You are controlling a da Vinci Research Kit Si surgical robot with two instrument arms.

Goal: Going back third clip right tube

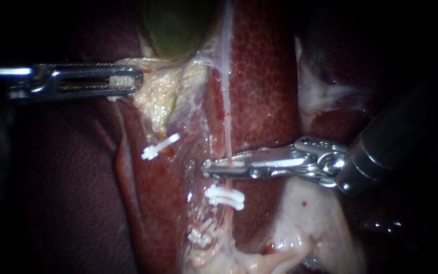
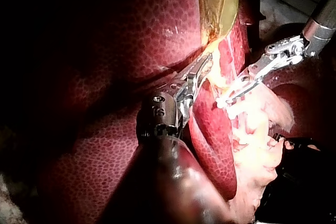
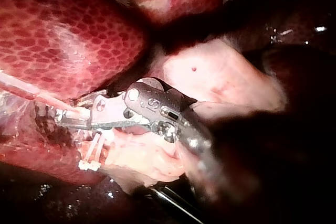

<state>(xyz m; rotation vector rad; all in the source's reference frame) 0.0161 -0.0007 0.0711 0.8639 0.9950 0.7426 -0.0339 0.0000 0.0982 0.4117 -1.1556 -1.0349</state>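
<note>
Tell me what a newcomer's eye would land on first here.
First the bright right instrument, reaching in from the right across the liver, its tip straddling the thin right tube, with what looks like a white clip at the crossing. Just below, two white clips sit side by side on the same tube. At upper left, the left instrument grips pale tissue under the greenish gallbladder.

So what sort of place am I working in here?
Most likely a surgical bench setup. A liver and gallbladder lie exposed, white clips sit on a tube, and the left instrument and right instrument work on them.
</note>
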